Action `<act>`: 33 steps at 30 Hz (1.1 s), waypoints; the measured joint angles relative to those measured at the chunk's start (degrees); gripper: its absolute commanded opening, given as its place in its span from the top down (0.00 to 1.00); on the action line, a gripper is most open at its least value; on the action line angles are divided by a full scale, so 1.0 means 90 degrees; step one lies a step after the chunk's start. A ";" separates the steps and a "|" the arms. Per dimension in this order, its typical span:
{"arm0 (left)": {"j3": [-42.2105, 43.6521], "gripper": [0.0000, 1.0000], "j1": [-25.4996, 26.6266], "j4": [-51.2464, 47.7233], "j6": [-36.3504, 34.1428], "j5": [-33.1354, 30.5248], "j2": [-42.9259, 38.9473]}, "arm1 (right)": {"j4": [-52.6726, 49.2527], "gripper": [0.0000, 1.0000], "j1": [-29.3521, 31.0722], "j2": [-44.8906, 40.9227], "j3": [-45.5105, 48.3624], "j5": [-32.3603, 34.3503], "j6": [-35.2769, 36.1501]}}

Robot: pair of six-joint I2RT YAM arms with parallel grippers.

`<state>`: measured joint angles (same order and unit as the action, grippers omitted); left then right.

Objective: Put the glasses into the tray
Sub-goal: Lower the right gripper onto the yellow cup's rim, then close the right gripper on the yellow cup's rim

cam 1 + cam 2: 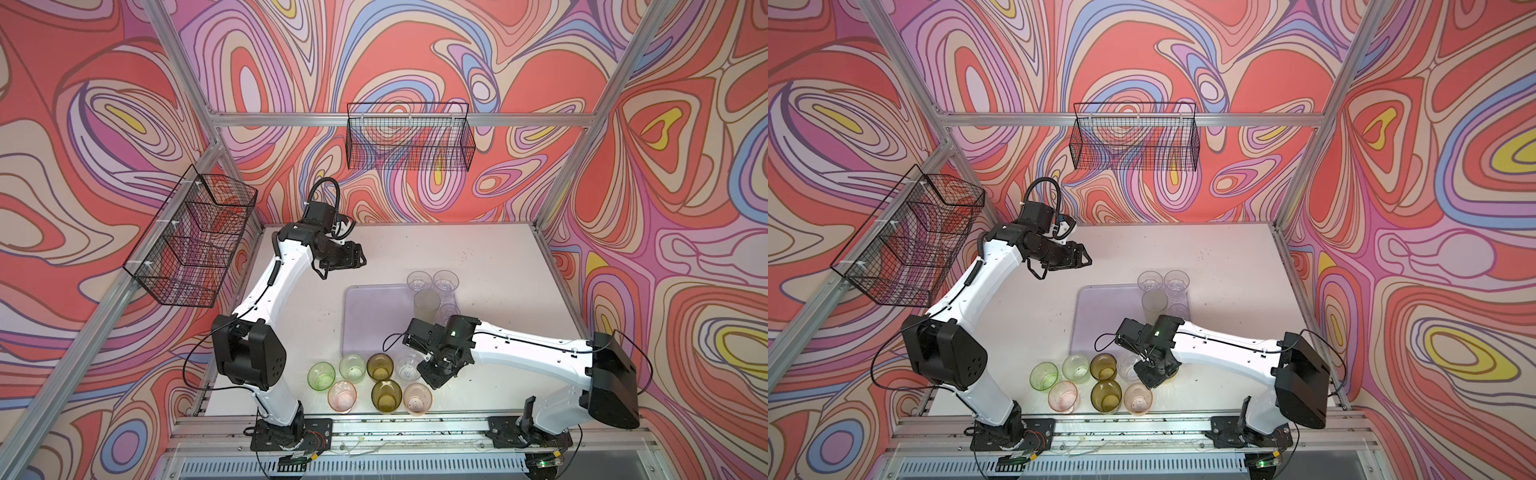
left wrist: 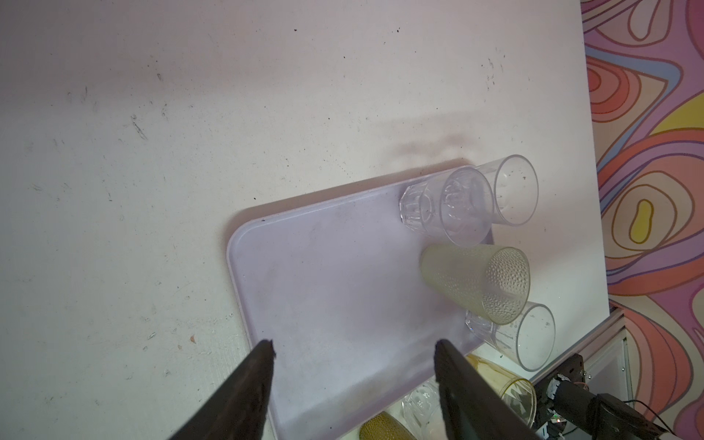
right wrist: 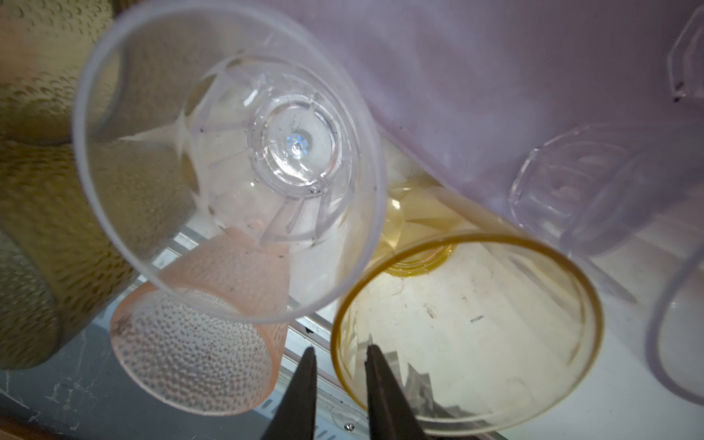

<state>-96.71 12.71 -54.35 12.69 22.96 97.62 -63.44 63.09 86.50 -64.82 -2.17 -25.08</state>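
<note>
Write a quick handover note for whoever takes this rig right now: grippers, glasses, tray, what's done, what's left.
Left gripper: open, empty, raised over the table near the tray's far left corner.
Right gripper: down in the front group, jaws narrow and astride the amber glass rim; a firm grip is not confirmed.
Done: four upright at the tray's far right, namely three clear glasses and one frosted pale glass.
Left: the amber glass, plus seven on the table in front of the tray: green glass, pale green glass, two olive-brown glasses, one clear tumbler, two pink glasses.
</note>
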 measured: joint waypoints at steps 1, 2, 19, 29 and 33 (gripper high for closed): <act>0.0000 0.30 0.0000 -0.0002 0.0000 0.0000 0.0000 | 0.0005 0.79 0.0000 0.0019 0.0005 0.0000 0.0002; 0.0000 0.30 0.0000 -0.0002 0.0000 0.0000 0.0000 | 0.0010 0.79 0.0000 0.0034 0.0015 -0.0002 0.0002; 0.0000 0.30 0.0000 -0.0002 0.0000 -0.0002 0.0000 | 0.0005 0.87 0.0000 0.0066 0.0046 0.0000 -0.0007; 0.0000 0.30 0.0000 -0.0002 0.0000 -0.0002 0.0000 | -0.0058 0.94 0.0056 0.0066 0.0049 0.0010 -0.0053; 0.0000 0.30 0.0000 -0.0002 0.0000 -0.0002 0.0000 | -0.0097 0.96 0.0078 0.0066 0.0049 0.0049 -0.0100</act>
<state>-96.71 12.71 -54.37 12.69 22.94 97.62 -64.31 63.79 87.09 -64.38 -1.74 -25.98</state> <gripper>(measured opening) 0.701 0.055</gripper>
